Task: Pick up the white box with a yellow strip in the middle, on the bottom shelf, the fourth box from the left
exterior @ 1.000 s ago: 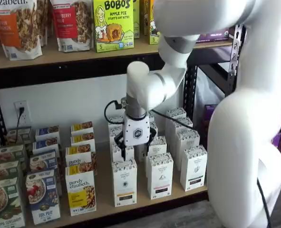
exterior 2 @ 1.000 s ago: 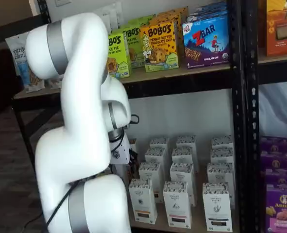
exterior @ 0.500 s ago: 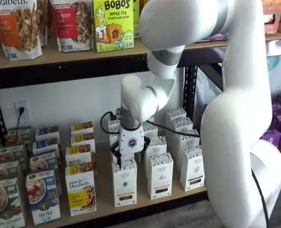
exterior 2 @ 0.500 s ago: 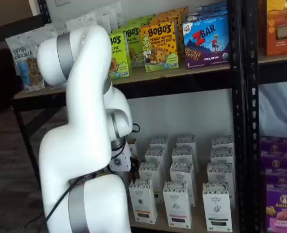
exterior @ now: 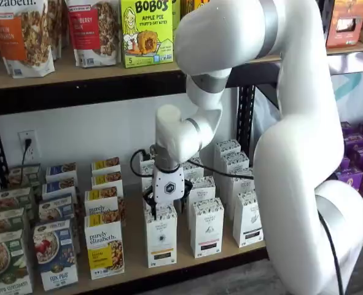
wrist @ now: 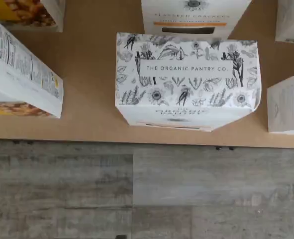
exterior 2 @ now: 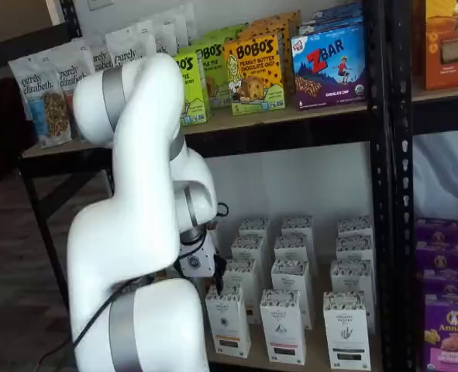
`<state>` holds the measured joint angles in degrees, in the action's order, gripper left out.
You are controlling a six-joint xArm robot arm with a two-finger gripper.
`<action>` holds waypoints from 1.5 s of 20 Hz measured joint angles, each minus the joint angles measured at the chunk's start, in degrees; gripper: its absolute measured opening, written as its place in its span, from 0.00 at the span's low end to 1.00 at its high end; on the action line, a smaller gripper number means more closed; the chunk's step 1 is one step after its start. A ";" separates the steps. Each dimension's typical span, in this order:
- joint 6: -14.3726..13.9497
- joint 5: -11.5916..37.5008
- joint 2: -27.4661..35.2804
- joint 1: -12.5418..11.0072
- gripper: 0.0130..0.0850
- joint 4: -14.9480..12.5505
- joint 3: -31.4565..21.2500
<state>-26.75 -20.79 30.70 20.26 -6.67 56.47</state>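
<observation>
Gripper (exterior: 167, 208) is dropping lower than a moment ago, now hanging right over the white box (exterior: 161, 236) at the front of the bottom shelf (exterior: 187, 261), lower centre of a shelf view. Its fingers are spread wide, holding nothing. Wrist view is showing the carton's floral top (wrist: 187, 74) directly beneath, so a grasp looks close.
</observation>
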 joint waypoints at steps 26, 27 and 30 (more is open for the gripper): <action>0.46 -0.32 12.55 -1.10 1.00 -0.76 14.61; 0.46 -0.64 12.95 -1.06 1.00 -0.74 15.18; 0.31 -1.43 13.57 -1.01 1.00 -0.86 16.11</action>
<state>-26.45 -22.22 44.27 19.25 -7.53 72.58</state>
